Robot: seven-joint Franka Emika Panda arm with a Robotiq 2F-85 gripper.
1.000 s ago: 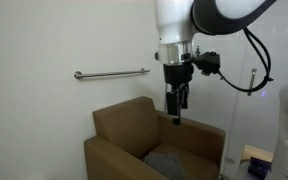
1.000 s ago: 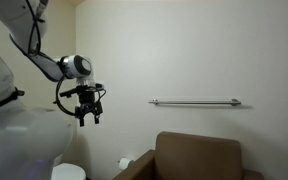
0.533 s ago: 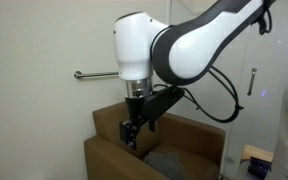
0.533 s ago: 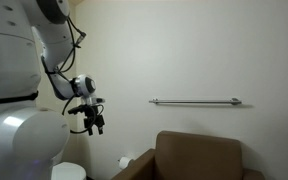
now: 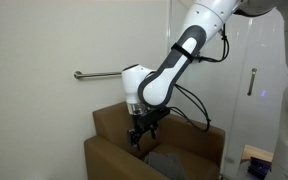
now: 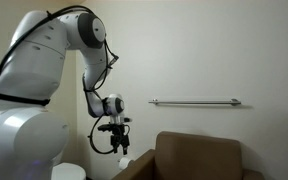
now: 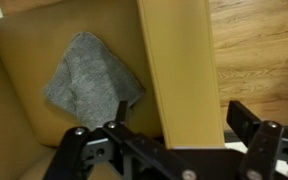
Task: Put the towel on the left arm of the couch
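Wrist view looks down on the grey towel (image 7: pixel 89 80), which lies crumpled on the couch seat (image 7: pixel 19 65), just beside the inner face of a couch arm (image 7: pixel 179 70). A wood floor (image 7: pixel 259 50) shows beyond that arm. The gripper (image 7: pixel 169 148) hovers above with its fingers (image 7: pixel 76 145) spread wide and holding nothing, probably opened so they can straddle the cloth. In an exterior view the gripper (image 5: pixel 137 138) points down over the brown couch (image 5: pixel 109 125), apart from the towel (image 5: pixel 164 162). The grasp is not yet made; the gripper likely needs to shift over the towel and descend.
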